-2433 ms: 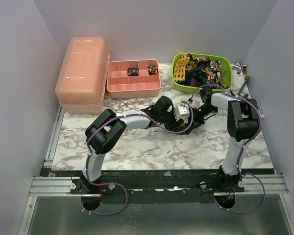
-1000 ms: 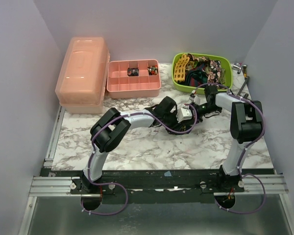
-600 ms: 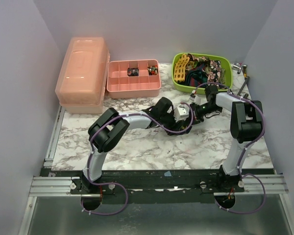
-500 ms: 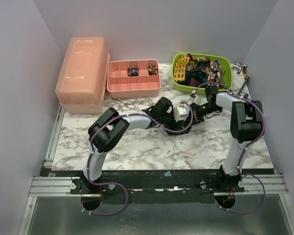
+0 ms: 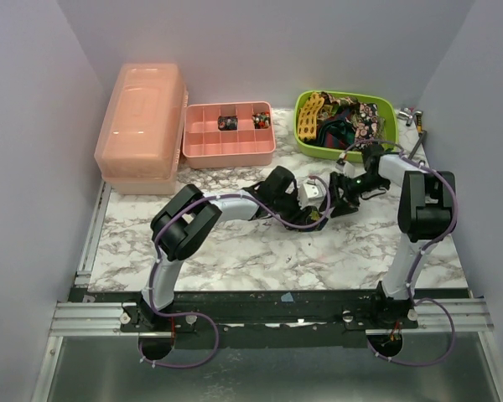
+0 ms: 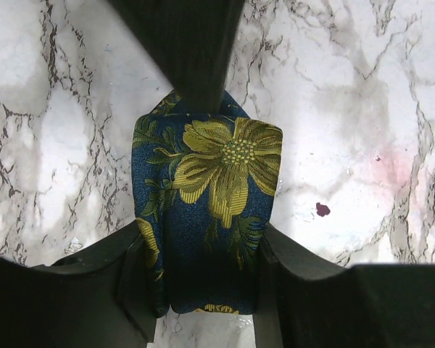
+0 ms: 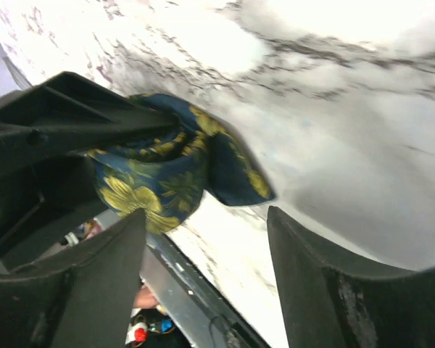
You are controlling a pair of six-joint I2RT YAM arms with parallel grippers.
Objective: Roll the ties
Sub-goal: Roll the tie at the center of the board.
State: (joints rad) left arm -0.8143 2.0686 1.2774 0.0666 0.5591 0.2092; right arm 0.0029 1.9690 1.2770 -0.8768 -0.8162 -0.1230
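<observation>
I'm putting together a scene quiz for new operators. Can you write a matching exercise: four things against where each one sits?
Things:
1. navy fabric tie with yellow flowers
2. lime green plastic tray
3. pink plastic divided organiser
4. pink plastic lidded box

Places:
A. back left
B. back right
C. in the jaws of the left gripper
D. back centre

Pairs: 1-C, 2-B, 3-D, 4-A

Even, bright light; marble glare blown out, right wrist blurry.
</observation>
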